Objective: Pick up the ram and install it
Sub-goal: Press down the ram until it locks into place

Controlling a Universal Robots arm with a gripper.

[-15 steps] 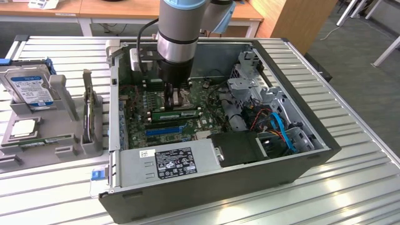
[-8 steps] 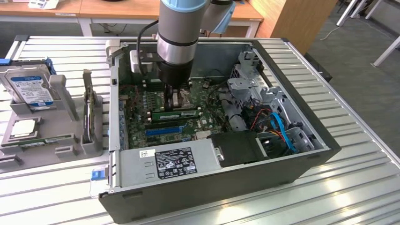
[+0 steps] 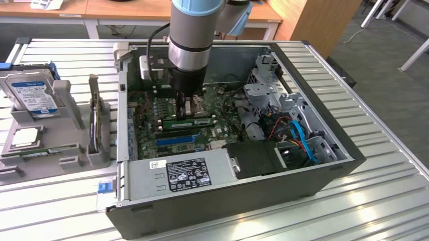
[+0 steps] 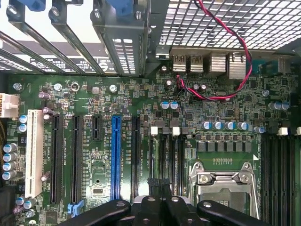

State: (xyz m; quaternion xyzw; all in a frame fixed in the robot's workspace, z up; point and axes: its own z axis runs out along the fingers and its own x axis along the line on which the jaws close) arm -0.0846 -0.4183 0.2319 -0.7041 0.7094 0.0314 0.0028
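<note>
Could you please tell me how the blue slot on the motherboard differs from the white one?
The blue slot is narrow, while the white slot is clearly wider. The blue slot has black slots on both sides, whereas the white slot stands outermost, beside a row of capacitors. Both are long, empty and run parallel.

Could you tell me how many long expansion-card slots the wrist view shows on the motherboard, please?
5: a white slot at the board's edge, two black slots beside it, then a blue slot, and a third black slot beyond it. Others may be hidden.
</note>
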